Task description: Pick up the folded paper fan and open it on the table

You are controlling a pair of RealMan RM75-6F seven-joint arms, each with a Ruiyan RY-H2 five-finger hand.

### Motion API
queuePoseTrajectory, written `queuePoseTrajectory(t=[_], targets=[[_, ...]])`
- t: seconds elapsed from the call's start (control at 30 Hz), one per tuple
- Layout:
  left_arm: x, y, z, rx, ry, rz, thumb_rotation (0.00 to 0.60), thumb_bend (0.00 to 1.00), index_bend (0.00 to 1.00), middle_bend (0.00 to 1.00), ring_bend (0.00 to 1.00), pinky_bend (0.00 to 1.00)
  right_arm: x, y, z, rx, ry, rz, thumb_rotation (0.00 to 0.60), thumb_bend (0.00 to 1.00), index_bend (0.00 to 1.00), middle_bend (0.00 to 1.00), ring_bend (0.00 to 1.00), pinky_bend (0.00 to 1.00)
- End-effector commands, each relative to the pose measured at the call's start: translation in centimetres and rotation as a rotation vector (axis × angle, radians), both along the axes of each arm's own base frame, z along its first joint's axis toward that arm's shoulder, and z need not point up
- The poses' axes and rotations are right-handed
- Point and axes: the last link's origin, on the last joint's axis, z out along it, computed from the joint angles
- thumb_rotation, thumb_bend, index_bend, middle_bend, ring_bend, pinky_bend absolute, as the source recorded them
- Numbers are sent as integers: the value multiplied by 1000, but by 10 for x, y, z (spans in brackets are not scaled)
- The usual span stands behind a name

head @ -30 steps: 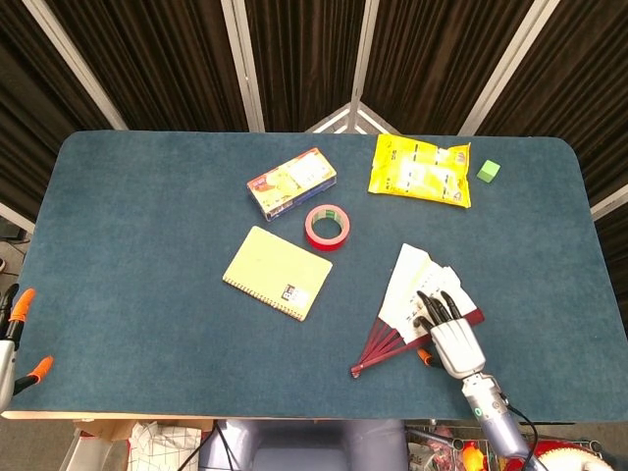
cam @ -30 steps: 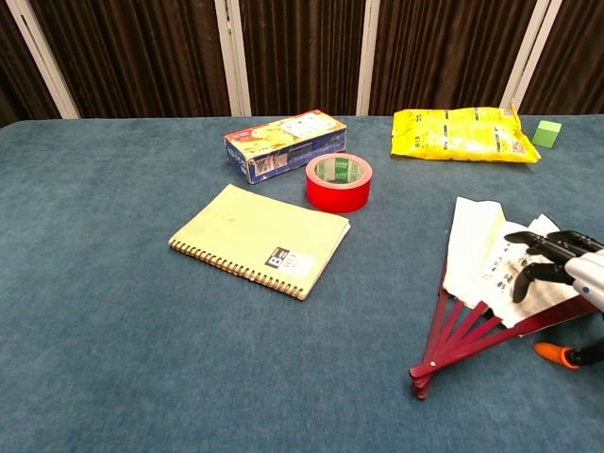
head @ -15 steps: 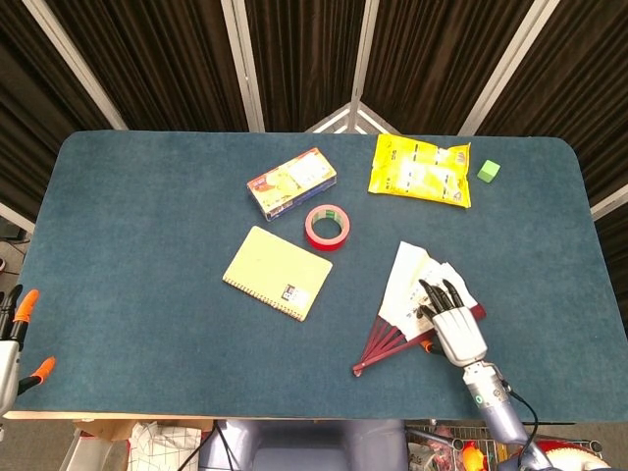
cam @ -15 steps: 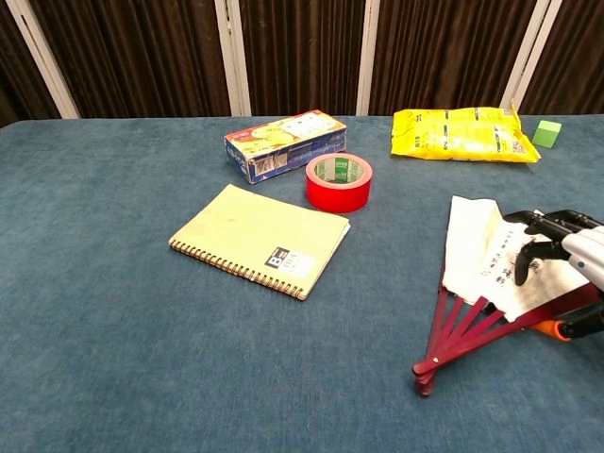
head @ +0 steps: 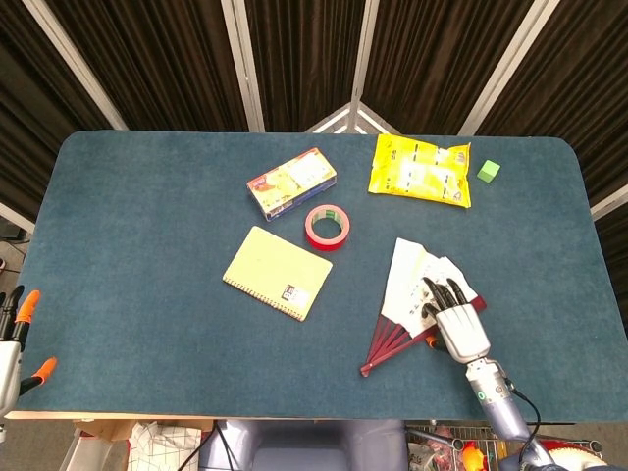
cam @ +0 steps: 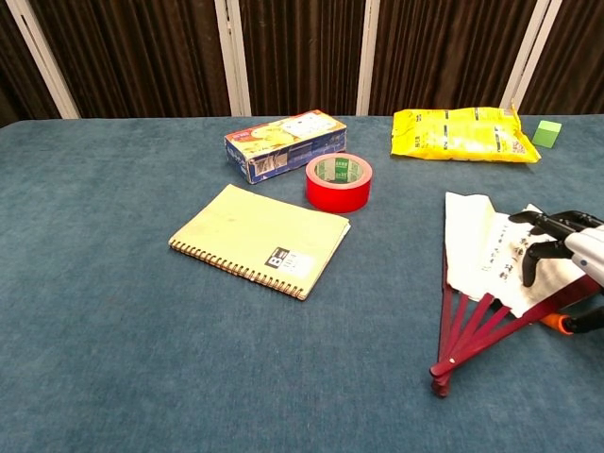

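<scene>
Red-ribbed paper fan (head: 414, 304) has slid slightly across the desk (head: 147, 245) under your right hand (head: 458, 324); its fingers (cam: 528, 247) rest spread on the half-open paper, gripping nothing. Keep spreading it.
</scene>
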Motion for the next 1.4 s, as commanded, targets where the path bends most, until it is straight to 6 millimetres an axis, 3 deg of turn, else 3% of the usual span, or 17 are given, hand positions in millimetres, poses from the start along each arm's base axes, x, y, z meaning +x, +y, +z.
queuePoseTrajectory(t=[0.03,0.3,0.77,0.93,1.1,1.4], targets=[[0,0,0,-1,2,-2,600,103,22,0,0,0,-1,-3,0,-7,18,2,600,319,532,123,186,112],[1,-1,-1,-2,5,-2,600,103,23,0,0,0,-2,-7,2,-21,4,10,600,361,660,154,209,137],[1,-2,-2,-6,8,-3,600,103,25,0,0,0,8,-14,19,-50,-63,70,600,362,691,164,212,137],[1,-2,-3,-10,12,-2,600,103,25,0,0,0,18,-21,33,-63,-81,116,600,372,721,180,227,147],[1,-2,-3,-12,13,-3,600,104,25,0,0,0,30,-27,47,-74,-82,156,600,465,777,210,242,170],[1,-1,-4,-15,13,-3,600,103,25,0,0,0,57,-36,63,-78,-109,207,600,469,795,210,242,170]])
